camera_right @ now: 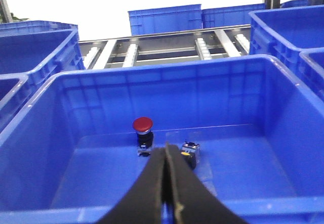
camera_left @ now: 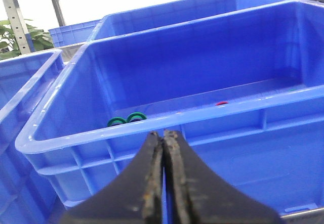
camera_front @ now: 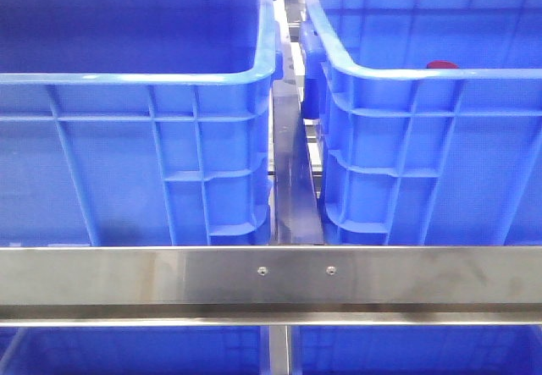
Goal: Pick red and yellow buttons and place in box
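Observation:
In the right wrist view a red button (camera_right: 142, 125) with a domed top stands upright on a black body on the floor of a blue crate (camera_right: 30, 133). A yellow button (camera_right: 188, 153) on a black body lies beside it. My right gripper (camera_right: 166, 149) is shut and empty, above the crate's near wall, in front of both buttons. In the front view only a red sliver (camera_front: 441, 65) of the red button shows above the right crate's rim. My left gripper (camera_left: 163, 134) is shut and empty, outside the near wall of another blue crate (camera_left: 45, 133).
The left crate holds two green rings (camera_left: 127, 119) and a small red piece (camera_left: 221, 103) on its floor. A steel rail (camera_front: 271, 275) crosses the front view below both crates. More blue crates (camera_right: 164, 19) and a roller conveyor (camera_right: 167, 47) stand behind.

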You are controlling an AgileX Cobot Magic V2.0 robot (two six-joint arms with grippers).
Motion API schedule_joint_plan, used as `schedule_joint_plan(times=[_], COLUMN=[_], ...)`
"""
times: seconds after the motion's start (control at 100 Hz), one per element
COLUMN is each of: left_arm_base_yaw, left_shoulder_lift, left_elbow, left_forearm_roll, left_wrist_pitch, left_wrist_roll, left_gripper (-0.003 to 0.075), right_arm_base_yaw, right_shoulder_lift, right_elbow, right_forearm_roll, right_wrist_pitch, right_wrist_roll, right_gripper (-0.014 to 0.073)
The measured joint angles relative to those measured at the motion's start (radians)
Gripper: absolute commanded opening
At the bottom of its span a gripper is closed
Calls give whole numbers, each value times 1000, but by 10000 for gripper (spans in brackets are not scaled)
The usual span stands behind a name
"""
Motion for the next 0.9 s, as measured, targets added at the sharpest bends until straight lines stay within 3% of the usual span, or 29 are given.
schedule_joint_plan(times=[0.42,0.9], left_arm_base_yaw=[0,0], left_shoulder_lift=[0,0], left_elbow=[0,0], left_forearm_roll=[0,0], left_wrist_pitch=[0,0], left_wrist_roll=[0,0], left_gripper=[-19,-19], right_arm_base_yaw=[27,27], right_shoulder_lift=[-245,-252], right_elbow=[224,297], right_forearm_roll=[-8,-8], right_wrist_pitch=[-12,-61], right_wrist_roll=[7,9], right_gripper=[-68,-68])
